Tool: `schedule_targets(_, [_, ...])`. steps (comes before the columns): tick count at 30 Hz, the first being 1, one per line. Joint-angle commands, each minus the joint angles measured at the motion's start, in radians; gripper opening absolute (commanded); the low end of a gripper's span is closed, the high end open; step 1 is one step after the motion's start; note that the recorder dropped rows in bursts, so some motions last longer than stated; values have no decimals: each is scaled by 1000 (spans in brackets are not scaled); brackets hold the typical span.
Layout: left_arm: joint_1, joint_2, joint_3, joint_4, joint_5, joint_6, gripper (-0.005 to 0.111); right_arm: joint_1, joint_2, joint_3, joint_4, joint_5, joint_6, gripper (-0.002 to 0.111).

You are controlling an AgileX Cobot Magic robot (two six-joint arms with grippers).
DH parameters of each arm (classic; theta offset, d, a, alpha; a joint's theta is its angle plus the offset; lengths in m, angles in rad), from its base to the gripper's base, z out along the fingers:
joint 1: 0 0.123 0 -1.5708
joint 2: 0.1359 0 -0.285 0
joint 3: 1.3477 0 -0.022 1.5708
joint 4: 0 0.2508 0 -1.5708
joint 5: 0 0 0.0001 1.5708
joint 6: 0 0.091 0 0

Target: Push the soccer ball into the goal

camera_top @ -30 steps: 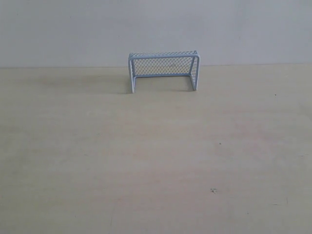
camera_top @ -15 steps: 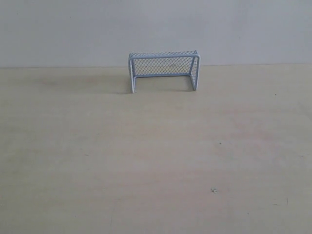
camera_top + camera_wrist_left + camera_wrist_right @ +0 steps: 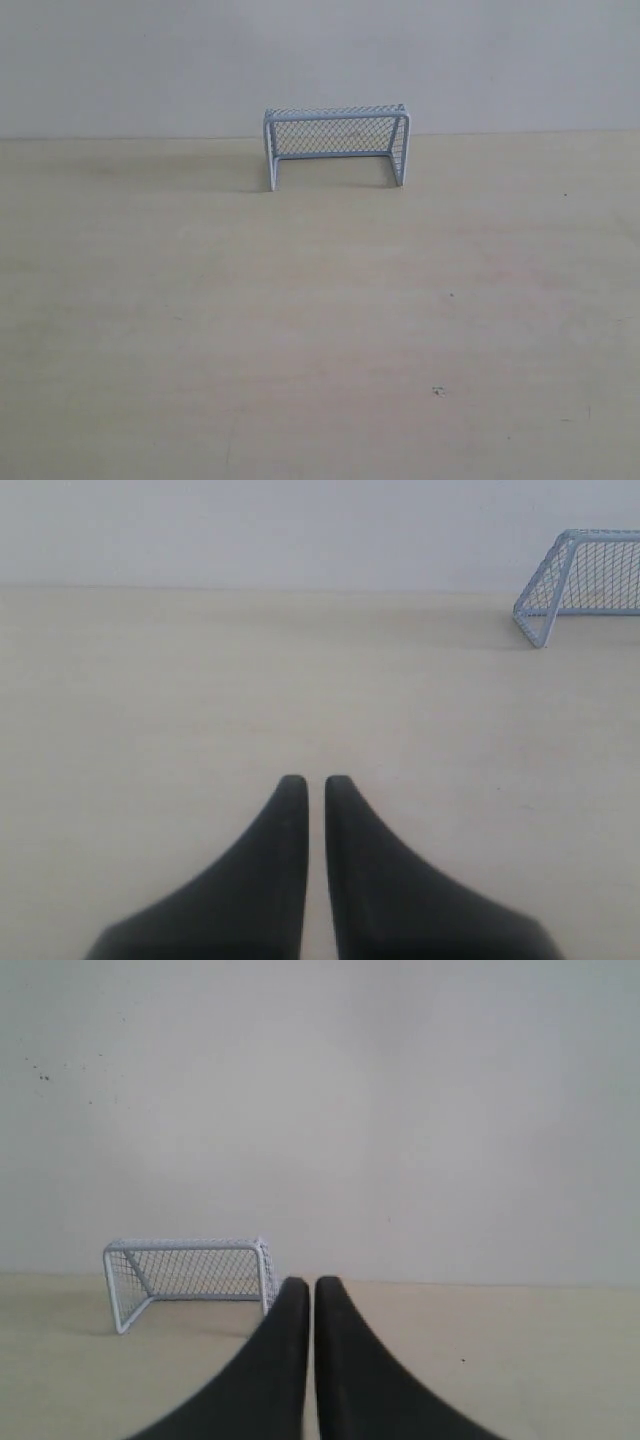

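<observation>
The goal point(image 3: 336, 146), a small pale blue frame with mesh netting, stands at the far edge of the table against the wall, its mouth facing the exterior camera. It also shows in the left wrist view as the goal point(image 3: 585, 580) and in the right wrist view as the goal point(image 3: 188, 1278). No soccer ball shows in any view. My left gripper point(image 3: 308, 780) is shut with nothing between its black fingers, above bare table. My right gripper point(image 3: 304, 1282) is shut and empty too, well short of the goal. Neither arm appears in the exterior view.
A pale wooden table point(image 3: 320, 320) runs up to a plain white wall point(image 3: 320, 60). A few small dark specks point(image 3: 437, 391) mark the table surface.
</observation>
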Motion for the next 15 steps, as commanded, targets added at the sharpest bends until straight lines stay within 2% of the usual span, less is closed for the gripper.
schedule_targets(1, [2, -2, -3, -1, 1, -5, 6, -7, -6, 113, 1, -114, 7, 0])
schedule_targets(5, [2, -2, -3, -1, 1, -5, 6, -7, -6, 182, -138, -149, 165, 0])
schedule_targets(10, [2, -2, -3, -1, 1, -5, 6, -7, -6, 182, -407, -59, 482, 0])
schedule_targets(15, [2, -2, -3, -1, 1, -5, 6, -7, -6, 182, -424, -14, 449, 0])
